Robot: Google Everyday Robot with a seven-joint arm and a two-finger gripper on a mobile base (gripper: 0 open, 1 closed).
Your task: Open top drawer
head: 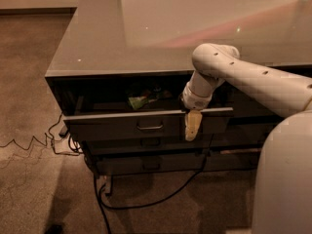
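Gripper [193,126]: hangs tip-down over the top edge of the top drawer [112,126], against its front panel, right of the handle [150,127] and not on it. You cannot tell whether it is spread or closed; it reads as a single tan shape. Arm [243,77]: reaches in from the right, bent down at the wrist just under the counter [146,33] edge. Top drawer: sits directly under the counter and stands partly out, with the front clear of the cabinet face and a dark gap behind it showing a green item [140,100] inside. Judgement: the drawer is already pulled open and the gripper has let go. You have an opening, but much of the tray looks to be still under the counter. Count: one gripper, one arm, three drawers stacked (the top one plus two lower drawers [146,144], both closed), three handles as far as you can make out, one green item, one thick black cable [146,204] on the floor.
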